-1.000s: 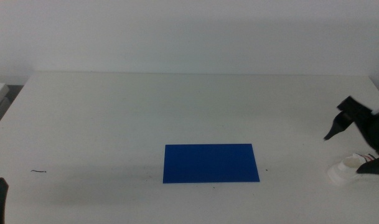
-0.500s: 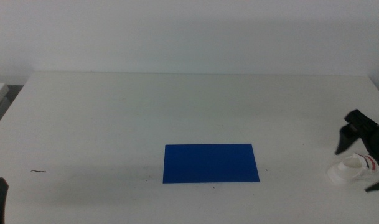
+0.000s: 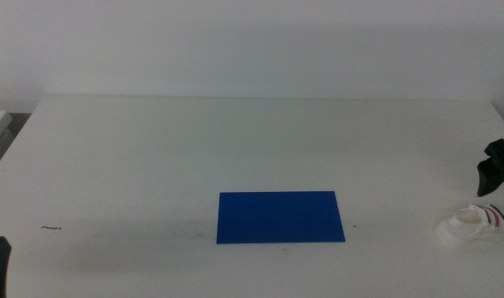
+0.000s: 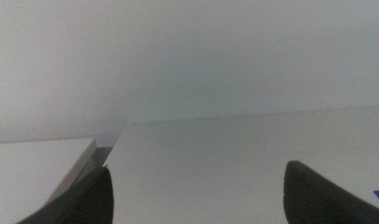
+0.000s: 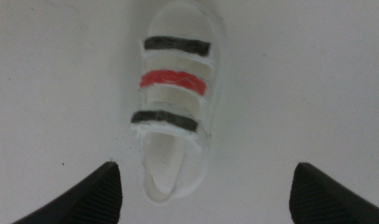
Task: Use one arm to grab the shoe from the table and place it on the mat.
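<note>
The right gripper [image 5: 201, 186] hangs spread wide right above the shoe [image 5: 175, 99], which lies on the table [image 3: 152, 149] at its right edge, well apart from the mat [image 3: 280, 217]. This looks like the approach before the grab; next it probably needs to drop and close across the shoe's sides. The mat holds nothing. The left gripper [image 4: 195, 193] waits, open, at the table's near left.

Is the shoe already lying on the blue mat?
No, the shoe lies on the white table near its right edge, well apart from the blue mat.
</note>
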### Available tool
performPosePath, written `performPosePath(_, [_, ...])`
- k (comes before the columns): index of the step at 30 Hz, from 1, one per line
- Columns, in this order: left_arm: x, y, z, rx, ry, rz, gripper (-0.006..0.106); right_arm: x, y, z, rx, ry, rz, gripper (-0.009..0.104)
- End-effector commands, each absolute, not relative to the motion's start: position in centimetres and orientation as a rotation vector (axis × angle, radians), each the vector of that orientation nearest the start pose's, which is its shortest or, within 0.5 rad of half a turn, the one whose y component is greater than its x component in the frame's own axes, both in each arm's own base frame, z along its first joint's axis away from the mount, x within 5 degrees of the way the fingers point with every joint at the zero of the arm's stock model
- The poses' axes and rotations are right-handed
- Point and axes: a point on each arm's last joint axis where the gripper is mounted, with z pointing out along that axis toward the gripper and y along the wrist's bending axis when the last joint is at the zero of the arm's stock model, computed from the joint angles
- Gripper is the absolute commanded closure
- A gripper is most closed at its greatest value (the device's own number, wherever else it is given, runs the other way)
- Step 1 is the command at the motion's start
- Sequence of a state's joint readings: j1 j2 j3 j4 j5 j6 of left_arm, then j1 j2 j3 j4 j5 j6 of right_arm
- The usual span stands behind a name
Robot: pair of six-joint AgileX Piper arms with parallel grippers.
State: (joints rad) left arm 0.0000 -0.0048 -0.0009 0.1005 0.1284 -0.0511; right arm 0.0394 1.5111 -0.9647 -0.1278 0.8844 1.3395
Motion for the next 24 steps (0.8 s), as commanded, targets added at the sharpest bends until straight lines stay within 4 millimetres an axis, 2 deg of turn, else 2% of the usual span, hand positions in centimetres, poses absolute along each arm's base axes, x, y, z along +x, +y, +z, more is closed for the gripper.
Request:
performPosePath(1, [5.6,0.1,20.3,0.025,1.599,0.041,0.007,28.2,0.0,22.6,1.64,2.354,0.081,0.003])
performPosePath(10, [5.6,0.1,20.3,0.025,1.599,0.041,0.007,29.7,-0.1,19.8,1.663,2.381,0.061,0.003])
performPosePath(18, [5.6,0.1,20.3,0.025,1.599,0.041,0.007,31.2,0.1,17.4,1.726,2.321,0.106,0.004])
performPosePath(21, [5.6,0.1,20.3,0.025,1.599,0.041,0.007,31.0,0.0,17.0,1.781,2.319,0.071,0.017])
performPosePath(23, [5.6,0.1,20.3,0.025,1.599,0.041,0.007,30.8,0.0,17.0,1.789,2.33,0.046,0.044])
performPosePath(24, [5.6,0.1,20.3,0.025,1.599,0.041,0.007,30.8,0.0,17.0,1.794,2.334,0.044,0.061])
